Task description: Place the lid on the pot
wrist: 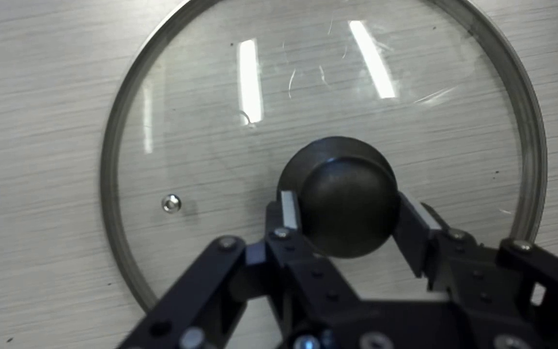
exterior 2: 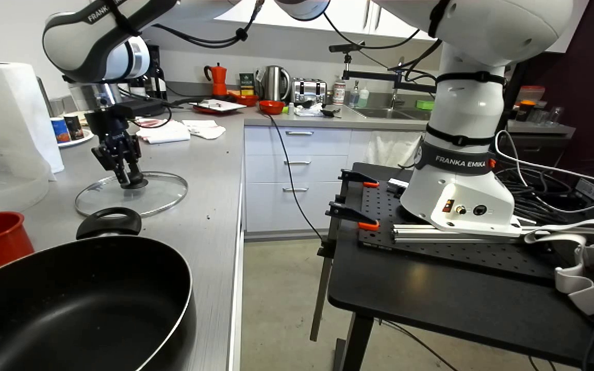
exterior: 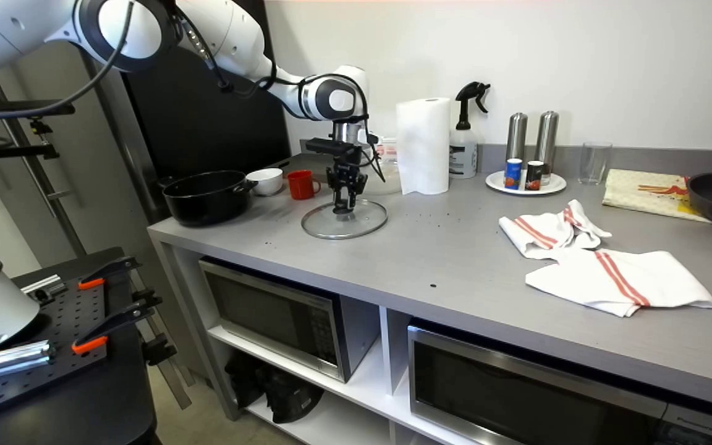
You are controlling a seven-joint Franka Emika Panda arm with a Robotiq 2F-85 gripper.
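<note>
The clear glass lid (exterior: pixel 365 224) with a metal rim lies level on the grey counter, or just above it. It shows in both exterior views (exterior 2: pixel 163 198) and fills the wrist view (wrist: pixel 201 131). My gripper (exterior: pixel 343 207) points down over the lid's middle. In the wrist view its two fingers (wrist: pixel 348 206) are on both sides of the round black knob (wrist: pixel 351 232) and look in contact with it. The black pot (exterior: pixel 204 207) stands uncovered at the counter's end. Its empty inside shows in an exterior view (exterior 2: pixel 187 314).
A red mug (exterior: pixel 302 185) and a white bowl (exterior: pixel 266 181) stand between pot and lid, toward the back. A clear plastic container (exterior 2: pixel 3 175) and a paper towel roll (exterior: pixel 424 148) stand behind the lid. Towels (exterior: pixel 615 281) lie farther along the counter.
</note>
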